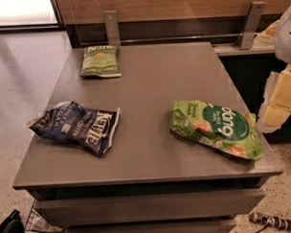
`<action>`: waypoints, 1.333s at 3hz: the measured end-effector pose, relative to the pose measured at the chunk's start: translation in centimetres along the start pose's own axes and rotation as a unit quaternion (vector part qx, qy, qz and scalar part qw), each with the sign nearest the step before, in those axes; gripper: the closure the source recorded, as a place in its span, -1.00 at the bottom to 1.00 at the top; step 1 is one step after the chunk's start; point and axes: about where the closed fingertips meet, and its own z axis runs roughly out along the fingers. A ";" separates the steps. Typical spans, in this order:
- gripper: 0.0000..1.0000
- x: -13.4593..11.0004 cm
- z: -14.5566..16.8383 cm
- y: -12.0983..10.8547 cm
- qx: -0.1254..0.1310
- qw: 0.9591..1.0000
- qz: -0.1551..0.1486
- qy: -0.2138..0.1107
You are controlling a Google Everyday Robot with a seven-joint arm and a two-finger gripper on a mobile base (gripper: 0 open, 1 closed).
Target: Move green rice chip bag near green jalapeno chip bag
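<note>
The green rice chip bag (pixel 215 128) lies flat near the front right corner of the counter (pixel 149 80), well apart from the green jalapeno chip bag (pixel 101 61), which sits at the far left. A dark blue Kettle bag (pixel 76 126) lies crumpled at the front left. The tool (pixel 278 102) (a pale, blocky shape) hangs at the right edge of view, just off the counter's side and touching no bag; it is open.
</note>
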 end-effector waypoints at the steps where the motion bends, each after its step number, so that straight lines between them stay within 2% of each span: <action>1: -1.00 0.0 0.0 0.0 0.000 1.000 0.000 0.000; 2: -1.00 -0.1 1.0 -1.2 -0.003 1.000 0.011 -0.001; 3: -1.00 -1.2 4.2 -3.6 -0.022 0.999 0.027 -0.018; 4: -1.00 -3.0 9.0 -4.8 -0.056 0.997 0.040 -0.046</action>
